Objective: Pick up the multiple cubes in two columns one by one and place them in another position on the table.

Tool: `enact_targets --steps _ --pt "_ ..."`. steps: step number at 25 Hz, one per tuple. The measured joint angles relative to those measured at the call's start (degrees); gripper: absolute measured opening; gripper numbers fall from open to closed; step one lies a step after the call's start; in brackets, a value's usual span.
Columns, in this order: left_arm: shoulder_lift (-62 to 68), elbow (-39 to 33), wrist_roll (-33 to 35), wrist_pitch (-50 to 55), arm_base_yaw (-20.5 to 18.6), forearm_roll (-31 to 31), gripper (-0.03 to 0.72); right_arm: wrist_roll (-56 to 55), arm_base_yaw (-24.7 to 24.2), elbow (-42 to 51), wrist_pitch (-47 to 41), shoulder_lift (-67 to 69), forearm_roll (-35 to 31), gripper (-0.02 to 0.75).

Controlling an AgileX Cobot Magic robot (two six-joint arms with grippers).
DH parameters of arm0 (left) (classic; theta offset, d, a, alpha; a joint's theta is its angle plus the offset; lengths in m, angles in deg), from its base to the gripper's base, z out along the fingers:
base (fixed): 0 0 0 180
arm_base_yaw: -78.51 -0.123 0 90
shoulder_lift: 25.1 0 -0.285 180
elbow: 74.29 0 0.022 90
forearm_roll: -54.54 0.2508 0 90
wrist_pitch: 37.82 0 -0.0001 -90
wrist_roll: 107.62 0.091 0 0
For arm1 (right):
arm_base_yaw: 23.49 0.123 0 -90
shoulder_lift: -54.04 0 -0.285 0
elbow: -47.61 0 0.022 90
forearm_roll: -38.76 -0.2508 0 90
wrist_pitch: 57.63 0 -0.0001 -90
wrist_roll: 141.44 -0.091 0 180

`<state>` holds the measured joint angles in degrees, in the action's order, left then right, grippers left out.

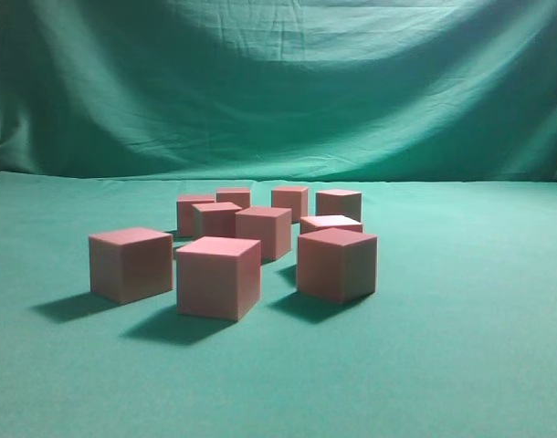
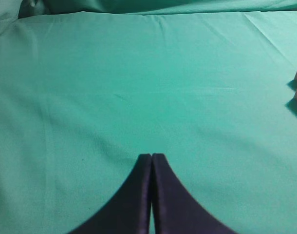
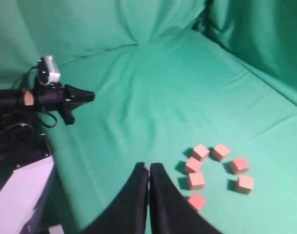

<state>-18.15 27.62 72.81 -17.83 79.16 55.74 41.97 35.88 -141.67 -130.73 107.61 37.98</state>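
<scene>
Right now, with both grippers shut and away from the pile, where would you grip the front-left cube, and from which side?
Take the front-left cube from above, pads on two opposite side faces. It stands flat on the table, with open cloth to its left and a gap to its neighbour. The left gripper looks likelier, but must open first.

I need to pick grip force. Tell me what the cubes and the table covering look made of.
The cubes look like matte foam or painted wood: dull salmon faces, no gloss or marks, crisp edges; which one is unclear. The table is covered in green woven cloth, judging by its soft wrinkles and lack of shine.
</scene>
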Motion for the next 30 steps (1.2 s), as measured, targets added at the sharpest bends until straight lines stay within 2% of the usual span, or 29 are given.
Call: enact_targets --steps 3,5,9,16,20,24,30 --pt "0.0 0.0 0.0 0.0 0.0 0.0 0.000 -1.1 -3.1 6.3 0.0 -6.3 0.9 0.000" --pt "0.0 0.0 0.0 0.0 0.0 0.0 0.000 -1.3 -7.3 12.2 2.7 -10.5 0.4 0.000" --pt "0.0 0.0 0.0 0.0 0.0 0.0 0.000 -1.4 -16.7 24.4 13.6 -19.1 -1.3 0.000" --pt "0.0 0.0 0.0 0.0 0.0 0.0 0.000 -1.4 -32.6 47.6 38.7 -31.9 -5.7 0.000" --pt "0.0 0.0 0.0 0.0 0.0 0.0 0.000 -1.4 -40.7 60.3 46.9 -38.2 -6.4 0.000" --pt "0.0 0.0 0.0 0.0 0.0 0.0 0.000 -1.2 -46.6 71.2 52.1 -43.1 -6.5 0.000" --pt "0.0 0.0 0.0 0.0 0.0 0.0 0.000 -1.2 -51.3 82.7 56.7 -46.3 -6.5 0.000"
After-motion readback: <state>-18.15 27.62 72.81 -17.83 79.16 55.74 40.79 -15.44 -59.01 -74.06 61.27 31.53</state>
